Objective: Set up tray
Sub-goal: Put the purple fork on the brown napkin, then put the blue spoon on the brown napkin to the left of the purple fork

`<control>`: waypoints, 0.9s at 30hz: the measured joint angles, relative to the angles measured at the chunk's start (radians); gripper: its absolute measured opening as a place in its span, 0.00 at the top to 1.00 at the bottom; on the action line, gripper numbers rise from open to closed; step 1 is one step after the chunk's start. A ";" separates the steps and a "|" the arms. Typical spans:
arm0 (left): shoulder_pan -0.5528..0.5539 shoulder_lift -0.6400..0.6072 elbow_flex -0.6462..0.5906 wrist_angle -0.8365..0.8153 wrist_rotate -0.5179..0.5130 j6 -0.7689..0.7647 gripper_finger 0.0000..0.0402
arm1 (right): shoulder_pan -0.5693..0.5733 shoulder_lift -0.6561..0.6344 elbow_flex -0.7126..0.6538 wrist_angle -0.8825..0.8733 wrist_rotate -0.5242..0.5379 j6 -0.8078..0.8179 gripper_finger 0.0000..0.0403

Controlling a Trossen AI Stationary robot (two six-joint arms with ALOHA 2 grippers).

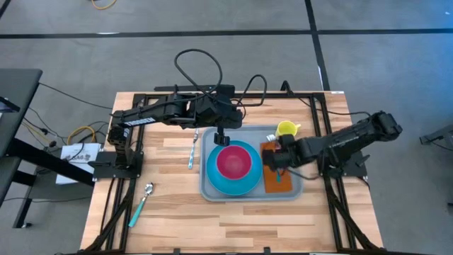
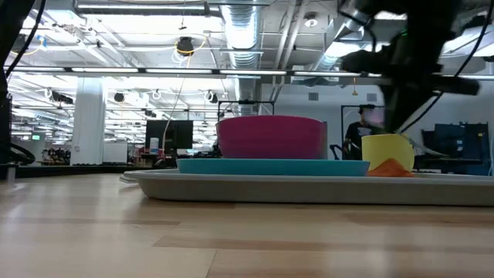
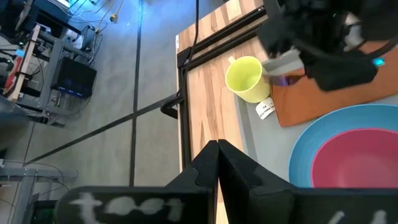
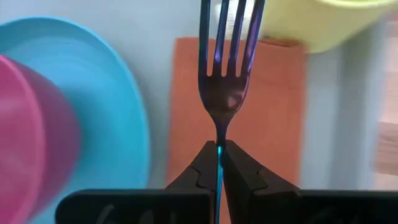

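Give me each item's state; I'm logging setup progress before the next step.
tray: on table, loaded.
blue plate: on tray.
pink bowl: upright on plate.
orange napkin: flat on tray.
yellow cup: upright at tray's corner.
fork: held above napkin.
right gripper: shut on fork.
left gripper: shut, empty, over tray.
spoon: lying on table.

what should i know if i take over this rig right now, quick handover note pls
Right gripper: shut on the fork, above the orange napkin on the tray.
Left gripper: shut, empty, above the tray's far edge near the plate.
Done: plate with pink bowl and napkin on the tray; yellow cup at its far right corner.
Left: put the fork down, probably on the napkin; knife and spoon lie on the table left of the tray.
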 joint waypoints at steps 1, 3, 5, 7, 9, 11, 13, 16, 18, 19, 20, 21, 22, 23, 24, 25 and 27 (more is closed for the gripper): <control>0.000 0.000 0.000 -0.001 0.000 0.000 1.00 | -0.024 0.000 0.000 0.025 -0.014 -0.024 1.00; 0.000 0.000 0.000 -0.015 0.000 0.000 1.00 | -0.068 0.001 0.000 0.048 -0.044 -0.066 1.00; 0.000 0.000 0.000 -0.033 0.000 -0.002 1.00 | -0.101 0.014 0.000 0.048 -0.074 -0.096 1.00; 0.000 0.000 0.000 -0.048 0.001 -0.003 1.00 | -0.127 0.033 0.000 0.043 -0.115 -0.129 1.00; 0.000 0.000 0.000 -0.053 0.001 -0.003 1.00 | -0.140 0.066 0.001 0.046 -0.139 -0.136 1.00; 0.000 0.000 0.000 -0.053 0.001 -0.002 1.00 | -0.140 0.109 0.001 0.051 -0.142 -0.137 1.00; 0.000 0.000 0.000 -0.051 0.000 0.002 1.00 | -0.140 0.155 0.001 0.058 -0.150 -0.137 1.00; 0.000 0.000 0.000 -0.046 0.001 0.005 1.00 | -0.136 0.223 0.001 0.072 -0.169 -0.138 0.99; 0.000 0.000 0.000 -0.044 0.001 0.004 1.00 | -0.136 0.253 0.001 0.074 -0.182 -0.138 0.97; 0.000 0.000 0.000 -0.045 0.001 0.005 1.00 | -0.136 0.263 0.001 0.073 -0.199 -0.138 0.95; 0.000 0.000 0.000 -0.045 0.001 0.005 1.00 | -0.137 0.271 0.001 0.073 -0.216 -0.140 0.94; 0.000 0.000 0.000 -0.045 0.001 0.005 1.00 | -0.137 0.277 0.001 0.074 -0.228 -0.157 0.91; 0.000 0.000 0.000 -0.045 0.004 0.005 1.00 | -0.137 0.280 0.001 0.076 -0.242 -0.185 0.89; 0.000 0.000 0.000 -0.043 0.007 0.005 1.00 | -0.138 0.281 0.001 0.077 -0.250 -0.215 0.87; 0.000 0.000 0.000 -0.043 0.010 0.005 1.00 | -0.138 0.280 0.001 0.078 -0.256 -0.234 0.85; 0.000 0.000 0.000 -0.042 0.015 0.005 1.00 | -0.138 0.279 0.001 0.081 -0.264 -0.237 0.83; 0.000 0.000 0.000 -0.042 0.026 0.005 1.00 | -0.143 0.271 0.001 0.082 -0.269 -0.232 0.80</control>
